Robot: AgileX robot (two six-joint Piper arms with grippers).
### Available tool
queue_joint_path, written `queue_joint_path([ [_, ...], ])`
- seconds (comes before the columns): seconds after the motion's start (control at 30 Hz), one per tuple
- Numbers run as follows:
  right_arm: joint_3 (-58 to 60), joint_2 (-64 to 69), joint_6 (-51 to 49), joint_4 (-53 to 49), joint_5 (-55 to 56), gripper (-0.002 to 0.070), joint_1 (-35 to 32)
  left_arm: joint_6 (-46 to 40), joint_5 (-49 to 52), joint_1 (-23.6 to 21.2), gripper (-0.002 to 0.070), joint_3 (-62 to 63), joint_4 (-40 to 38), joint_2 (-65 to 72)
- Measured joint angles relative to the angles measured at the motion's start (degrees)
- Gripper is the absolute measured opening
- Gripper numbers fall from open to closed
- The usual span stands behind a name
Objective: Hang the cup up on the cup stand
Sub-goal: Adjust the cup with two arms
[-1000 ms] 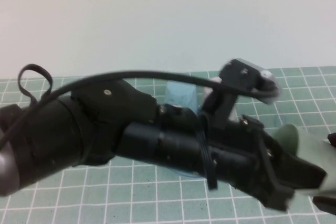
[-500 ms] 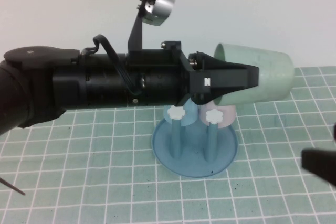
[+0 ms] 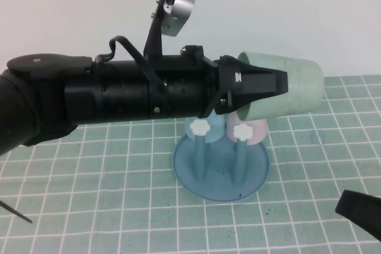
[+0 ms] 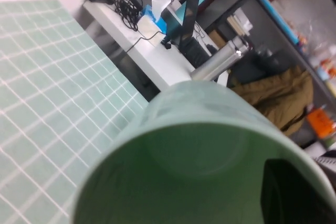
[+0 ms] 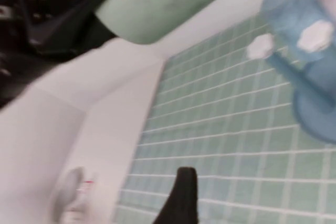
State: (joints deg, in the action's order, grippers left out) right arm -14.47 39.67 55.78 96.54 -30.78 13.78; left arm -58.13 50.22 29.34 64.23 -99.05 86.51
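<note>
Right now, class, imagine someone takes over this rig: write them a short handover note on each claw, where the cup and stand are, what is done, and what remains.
Left claw: shut on the mint-green cup, held on its side in the air above the cup stand.
Right claw: open, empty, in the air over the table's near right edge.
Stand: upright on the green grid mat; two front pegs free, a light blue cup and a pink cup at the back.
Done: cup picked up and carried over.
Left: turn it mouth down, lower it onto a free peg, release.

Lab or workshop: gridded cutting mat (image 3: pixel 119 206), cluttered shelving (image 4: pixel 294 35).
</note>
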Motion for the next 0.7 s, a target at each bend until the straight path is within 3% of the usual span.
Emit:
queue_joint_path([
  [0.37, -11.4, -0.1, -22.5, 0.5, 1.8, 0.0690, 0.0, 15.8, 1.1, 0.0, 0.0001, 0.0, 0.0, 0.0],
  [0.53, -14.5, -0.1, -26.4, 1.3, 6.5, 0.0689, 0.0, 22.5, -0.5, 0.0, 0.0001, 0.0, 0.0, 0.0],
  [0.7, -13.1, -0.1, -28.1, 1.4, 8.3, 0.0689, 0.0, 23.0, -2.0, 0.0, 0.0001, 0.0, 0.0, 0.0],
])
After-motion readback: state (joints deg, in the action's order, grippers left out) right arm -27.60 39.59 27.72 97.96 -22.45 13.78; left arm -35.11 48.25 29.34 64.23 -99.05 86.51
